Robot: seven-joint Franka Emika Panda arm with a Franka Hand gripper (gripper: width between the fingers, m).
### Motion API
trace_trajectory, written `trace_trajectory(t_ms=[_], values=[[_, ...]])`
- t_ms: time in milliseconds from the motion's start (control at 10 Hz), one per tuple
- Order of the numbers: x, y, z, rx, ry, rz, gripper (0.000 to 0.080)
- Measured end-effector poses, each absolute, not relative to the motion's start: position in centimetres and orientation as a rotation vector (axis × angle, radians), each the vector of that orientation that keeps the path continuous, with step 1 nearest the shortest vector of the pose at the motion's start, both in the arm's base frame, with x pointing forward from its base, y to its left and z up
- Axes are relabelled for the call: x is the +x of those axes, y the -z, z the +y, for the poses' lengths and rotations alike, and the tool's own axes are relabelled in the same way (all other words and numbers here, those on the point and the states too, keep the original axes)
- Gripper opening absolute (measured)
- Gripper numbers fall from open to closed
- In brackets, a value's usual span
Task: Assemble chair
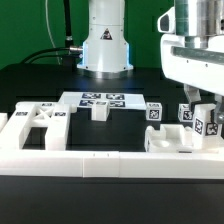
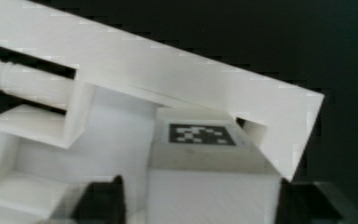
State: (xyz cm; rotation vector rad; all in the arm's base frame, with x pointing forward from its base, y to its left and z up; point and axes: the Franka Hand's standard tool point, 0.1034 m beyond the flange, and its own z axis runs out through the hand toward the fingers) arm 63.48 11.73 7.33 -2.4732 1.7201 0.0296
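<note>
Claw [image 2: 202, 210] cropped, astride chair block [image 2: 204, 172]

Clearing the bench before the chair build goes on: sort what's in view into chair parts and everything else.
Chair parts: X-braced back, plain white block, tagged block, tagged piece in the wrist view.
Not parts: marker board, long border wall, arm's base.

The gripper [image 2: 204, 205] is straddling, jaws apart, a tagged white chair block [image 2: 202, 170] standing beside a long white wall [image 2: 176, 70].
</note>
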Motion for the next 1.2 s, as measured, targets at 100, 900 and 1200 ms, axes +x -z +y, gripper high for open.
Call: trace_trajectory(t_ms=[100,900,1200], values=[[63.49,-7.40,11.79,-2.543,-0.052,1.638,0.0533],[64.03,-7.92,12.19,-2.972,0.015,0.611,0.0649],[63.95,-7.67,12.22,-3.023,0.050,0.241,0.0649]])
